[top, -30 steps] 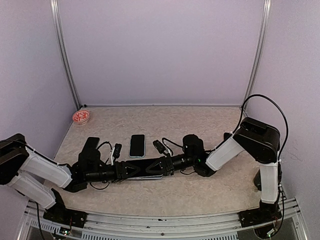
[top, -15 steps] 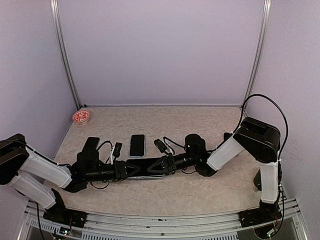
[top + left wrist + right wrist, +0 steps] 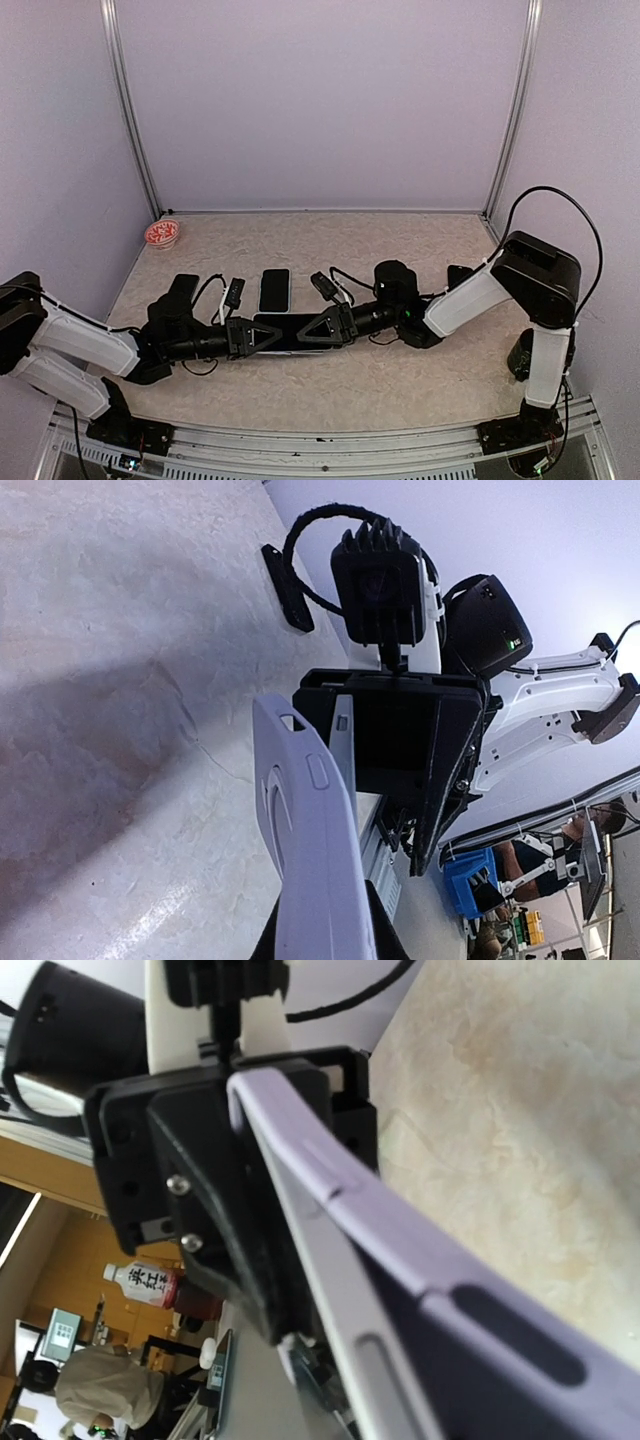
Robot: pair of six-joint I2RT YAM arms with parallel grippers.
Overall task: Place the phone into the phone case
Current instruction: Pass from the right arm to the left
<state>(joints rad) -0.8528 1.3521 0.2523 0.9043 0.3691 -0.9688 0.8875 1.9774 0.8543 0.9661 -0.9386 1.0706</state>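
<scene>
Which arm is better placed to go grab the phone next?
Right, probably. The left gripper is shut on the phone case and should hold it; the right gripper sits at the case's other end, its grip unclear, with the phone held up between both, partly in the case.

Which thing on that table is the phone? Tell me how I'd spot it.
On the beige table, find the middle, where the left gripper and right gripper face each other. Between them is the phone. It is the one dark-screened, pale-rimmed slab held up in the air with the phone case.
</scene>
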